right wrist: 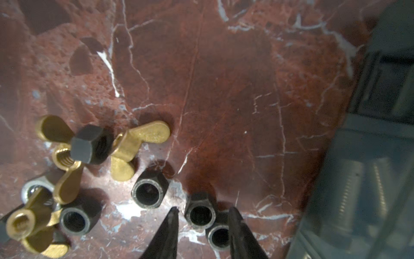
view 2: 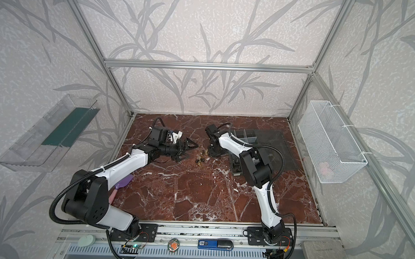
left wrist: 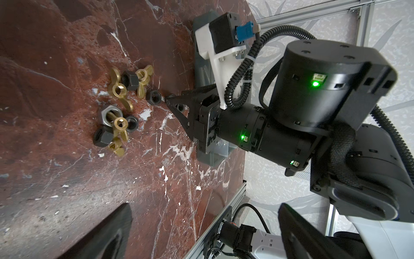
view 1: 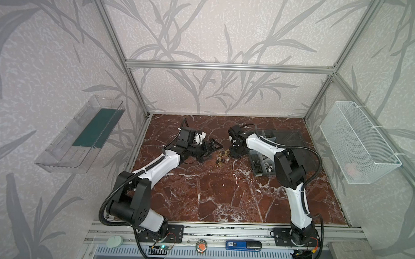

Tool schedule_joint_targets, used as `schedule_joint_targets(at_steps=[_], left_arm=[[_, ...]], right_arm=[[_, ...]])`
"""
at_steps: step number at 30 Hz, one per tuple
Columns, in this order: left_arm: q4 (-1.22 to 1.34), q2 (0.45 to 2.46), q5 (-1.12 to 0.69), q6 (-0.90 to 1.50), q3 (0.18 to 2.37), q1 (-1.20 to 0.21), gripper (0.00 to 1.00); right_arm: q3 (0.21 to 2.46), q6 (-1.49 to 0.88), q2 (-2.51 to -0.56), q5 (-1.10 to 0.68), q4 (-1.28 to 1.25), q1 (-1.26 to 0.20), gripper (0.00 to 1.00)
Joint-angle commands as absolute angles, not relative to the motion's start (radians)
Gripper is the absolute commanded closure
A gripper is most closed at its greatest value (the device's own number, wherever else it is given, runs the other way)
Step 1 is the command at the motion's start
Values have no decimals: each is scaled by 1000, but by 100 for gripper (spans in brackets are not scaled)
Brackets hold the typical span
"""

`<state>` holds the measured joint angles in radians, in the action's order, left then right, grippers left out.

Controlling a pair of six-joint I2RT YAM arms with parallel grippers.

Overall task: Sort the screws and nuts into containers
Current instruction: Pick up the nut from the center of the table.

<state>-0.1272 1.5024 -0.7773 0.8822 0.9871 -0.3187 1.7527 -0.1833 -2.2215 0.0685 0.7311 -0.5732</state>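
A small pile of nuts lies on the marble table between the two arms: brass wing nuts, dark hex nuts and one silver hex nut. My right gripper points down at the pile's edge. Its fingers stand a little apart on either side of a dark hex nut, with a gap on one side, and a second dark nut sits against the other finger. My left gripper hangs wide open and empty beside the pile. The containers are the compartments of the grey organizer box, which hold fasteners.
The organizer's smoky lid lies open behind the right arm. A clear wall bin hangs on the left wall and a white wire basket on the right. A purple spatula lies under the left arm.
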Motion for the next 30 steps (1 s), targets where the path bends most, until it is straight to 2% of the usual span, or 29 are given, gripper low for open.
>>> schedule_joint_targets(at_steps=[1,8,15,22,30], left_arm=[[-131,1472,-775,873,980,-313,0],[-129,1481,-778,874,988,-313,0],[-124,1487,-779,875,984,-313,1],[-117,1496,-780,876,993,-313,1],[-115,1511,-785,874,1004,-314,1]], right_arm=[[1779,-168,-2253,61,762,-570,62],[1781,-163,-2273,65,772,-569,66],[1775,-167,-2238,81,776,-570,81],[1798,-165,-2146,88,806,-562,83],[1832,-148,-2040,137,860,-485,83]])
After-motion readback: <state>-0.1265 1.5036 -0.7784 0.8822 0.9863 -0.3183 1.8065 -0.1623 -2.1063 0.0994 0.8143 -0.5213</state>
